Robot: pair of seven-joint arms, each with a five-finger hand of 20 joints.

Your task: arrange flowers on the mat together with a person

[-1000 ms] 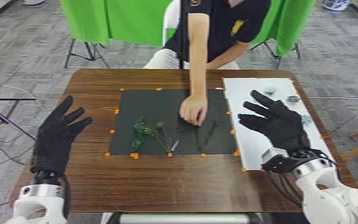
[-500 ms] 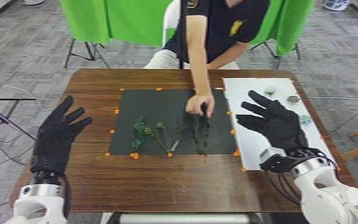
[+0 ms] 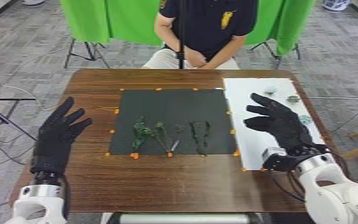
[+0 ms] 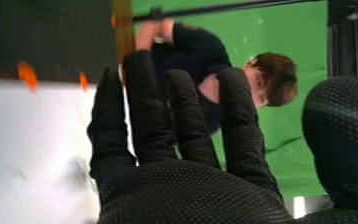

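My left hand [image 3: 60, 132] is over the table's left side in the head view, fingers straight, holding nothing. Over the white sheet at the right, my right hand [image 3: 280, 125] has its fingers extended and holds nothing. In the right wrist view the right hand [image 4: 175, 192] has straight fingers and a thumb standing apart. On the dark mat [image 3: 167, 107] lie green stems: a leafy one [image 3: 140, 134] at the left, a branching one [image 3: 161, 134] beside it, and two thin stems [image 3: 199, 136] side by side on the right part. The person's hands [image 3: 196, 59] rest together beyond the far edge.
The white sheet [image 3: 251, 110] bears several small pale flower-like pieces near its right edge, among them one at the far end [image 3: 270, 90]. Orange tape marks line the mat. Brown table [image 3: 158, 185] lies between the mat and the near edge.
The person's hand has let go of a stem on the mat's right part and withdrawn to the lap. My right hand has shifted slightly, its fingers closer together; my left hand has stayed still.
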